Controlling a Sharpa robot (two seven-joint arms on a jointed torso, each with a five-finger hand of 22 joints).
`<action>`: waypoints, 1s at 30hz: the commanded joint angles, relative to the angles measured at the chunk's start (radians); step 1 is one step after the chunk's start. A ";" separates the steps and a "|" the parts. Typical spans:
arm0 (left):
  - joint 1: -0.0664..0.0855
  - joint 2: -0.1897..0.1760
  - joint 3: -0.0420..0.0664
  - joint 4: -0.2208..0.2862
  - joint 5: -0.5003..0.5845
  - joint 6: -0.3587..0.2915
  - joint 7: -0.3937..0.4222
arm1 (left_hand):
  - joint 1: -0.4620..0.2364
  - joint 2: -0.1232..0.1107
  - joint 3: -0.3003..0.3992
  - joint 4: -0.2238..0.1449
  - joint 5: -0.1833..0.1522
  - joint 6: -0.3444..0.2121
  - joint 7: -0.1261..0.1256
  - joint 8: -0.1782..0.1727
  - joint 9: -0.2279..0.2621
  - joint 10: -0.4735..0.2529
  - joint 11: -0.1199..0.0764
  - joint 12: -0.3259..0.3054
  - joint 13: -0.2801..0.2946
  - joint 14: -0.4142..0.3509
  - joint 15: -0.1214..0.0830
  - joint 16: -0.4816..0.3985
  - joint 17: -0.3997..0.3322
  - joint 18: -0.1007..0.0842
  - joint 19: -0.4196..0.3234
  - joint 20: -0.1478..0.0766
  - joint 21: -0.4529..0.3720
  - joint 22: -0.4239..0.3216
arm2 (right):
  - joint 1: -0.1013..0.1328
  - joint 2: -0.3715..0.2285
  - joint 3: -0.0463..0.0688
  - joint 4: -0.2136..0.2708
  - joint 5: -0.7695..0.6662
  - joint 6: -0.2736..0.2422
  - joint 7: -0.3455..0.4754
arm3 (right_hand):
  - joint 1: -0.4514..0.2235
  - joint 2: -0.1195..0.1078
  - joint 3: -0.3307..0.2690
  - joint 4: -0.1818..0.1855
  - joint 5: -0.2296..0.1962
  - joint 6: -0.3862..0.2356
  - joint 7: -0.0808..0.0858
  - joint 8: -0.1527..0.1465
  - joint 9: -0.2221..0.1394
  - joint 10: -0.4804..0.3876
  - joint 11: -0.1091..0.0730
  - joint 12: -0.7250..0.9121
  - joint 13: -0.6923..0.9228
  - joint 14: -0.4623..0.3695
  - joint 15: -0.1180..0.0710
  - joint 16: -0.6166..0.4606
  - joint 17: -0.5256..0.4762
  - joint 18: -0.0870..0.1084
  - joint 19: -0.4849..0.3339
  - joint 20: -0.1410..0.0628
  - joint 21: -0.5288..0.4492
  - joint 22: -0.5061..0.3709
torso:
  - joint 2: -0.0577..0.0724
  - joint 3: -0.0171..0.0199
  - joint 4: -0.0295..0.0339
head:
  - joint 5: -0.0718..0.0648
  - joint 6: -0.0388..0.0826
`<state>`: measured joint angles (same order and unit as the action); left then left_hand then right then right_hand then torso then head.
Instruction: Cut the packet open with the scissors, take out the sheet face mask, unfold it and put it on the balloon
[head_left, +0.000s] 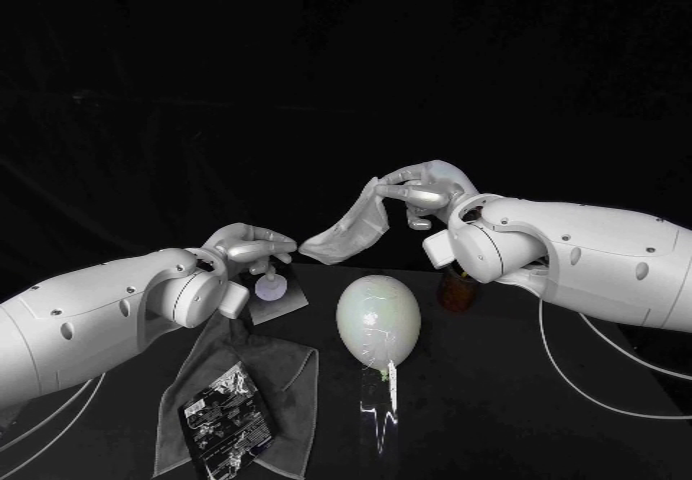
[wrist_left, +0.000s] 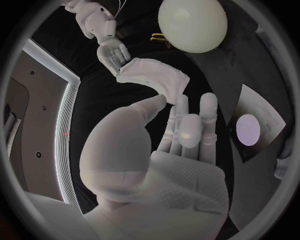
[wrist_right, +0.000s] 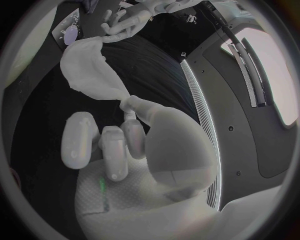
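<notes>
Two hands, one sheet between them.

Item 1: sheet face mask. White, a broad, loose sheet. It hangs slack in the air between the hands, upper end at the right hand, lower end at the left.

Item 2: right hand. Raised well above the table. Thumb and fingers are pinched on the upper end of the mask, which trails away from its fingertips in the right wrist view.

Item 3: left hand. Lower than the right but still well above the table. In the left wrist view its thumb is close to a corner of the mask but apart from its fingers, so it does not grip the lower end.

Item 4: balloon. Pale and egg-shaped, on the table below the right hand and beside the left, apart from both. The mask does not touch it.

Item 5: packet. Flat, black, with pale print. It lies on the table under the left forearm.

Item 6: grey square with a pale round mark. It lies beneath the left hand's fingers, next to the packet's far end.
</notes>
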<state>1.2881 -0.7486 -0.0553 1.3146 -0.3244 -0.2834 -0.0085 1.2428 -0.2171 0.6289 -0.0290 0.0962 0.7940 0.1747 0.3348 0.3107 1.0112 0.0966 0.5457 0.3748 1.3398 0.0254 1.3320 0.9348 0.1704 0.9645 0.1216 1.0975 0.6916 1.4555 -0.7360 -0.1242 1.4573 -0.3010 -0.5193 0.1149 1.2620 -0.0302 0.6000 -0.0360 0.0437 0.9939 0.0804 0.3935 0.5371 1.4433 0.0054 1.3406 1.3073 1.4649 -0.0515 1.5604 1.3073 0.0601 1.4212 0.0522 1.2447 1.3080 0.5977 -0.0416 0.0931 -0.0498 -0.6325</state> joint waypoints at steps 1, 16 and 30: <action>0.001 0.002 0.000 -0.009 -0.035 0.038 -0.030 | 0.012 0.002 -0.008 -0.002 -0.004 -0.005 0.001 -0.005 -0.002 -0.010 0.001 0.007 -0.002 -0.006 0.001 -0.003 -0.004 0.009 -0.009 0.000 -0.008 -0.003 | 0.005 0.007 0.001 -0.010 -0.018 0.036 -0.011 | 0.004 0.003 0.004 -0.005 0.005 0.006 0.001 0.009 0.016 0.001 -0.001 0.001 0.079 0.103 -0.005 0.005 0.250 0.008 0.004 0.001 0.001 0.173 | 0.001 0.0001 0.0010 | -0.001 0.002; 0.000 0.027 -0.012 -0.078 -0.070 0.074 -0.040 | 0.016 0.000 -0.019 -0.002 -0.005 -0.005 0.002 -0.005 -0.003 -0.025 0.003 0.011 -0.005 -0.010 0.003 -0.003 -0.009 0.010 -0.012 0.002 -0.013 -0.007 | 0.031 0.043 0.001 -0.065 -0.050 0.083 -0.044 | 0.004 0.002 0.005 -0.006 0.005 0.006 0.001 0.009 0.016 0.001 -0.001 0.001 0.079 0.103 -0.005 0.005 0.249 0.008 0.004 0.001 0.000 0.173 | 0.002 -0.0005 -0.0004 | -0.006 0.011; -0.001 0.070 -0.008 -0.100 0.104 0.086 0.341 | 0.046 0.007 -0.039 0.017 -0.003 0.016 0.030 0.019 -0.014 -0.113 0.060 -0.115 -0.170 -0.610 0.093 -0.453 -0.492 -0.044 -0.349 0.117 -0.435 -0.242 | 0.041 0.076 0.001 -0.098 -0.247 0.165 -0.096 | 0.002 -0.001 0.007 -0.009 0.005 0.004 0.001 0.009 0.016 0.000 -0.001 0.000 0.078 0.103 -0.005 0.005 0.250 0.007 0.005 0.001 0.003 0.174 | 0.002 -0.0002 -0.0010 | -0.002 0.013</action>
<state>1.2863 -0.6838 -0.0652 1.2160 -0.3006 -0.2226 0.1713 1.2776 -0.2119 0.5900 -0.0151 0.0962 0.8123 0.2011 0.3510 0.2969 0.8935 0.1508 0.4358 0.2115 0.7373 0.1132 0.8861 0.4492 0.1352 0.6232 0.2344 0.6789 0.4588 1.4937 -0.6631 -0.1241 1.3636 -0.4310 -0.4098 0.0431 1.2617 -0.0305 0.6029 -0.0390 0.0461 0.9934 0.0820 0.3983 0.5370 1.4429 0.0057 1.3387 1.3073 1.4648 -0.0514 1.5626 1.3079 0.0599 1.4211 0.0523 1.2446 1.3081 0.5994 -0.0422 0.0921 -0.0520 -0.6192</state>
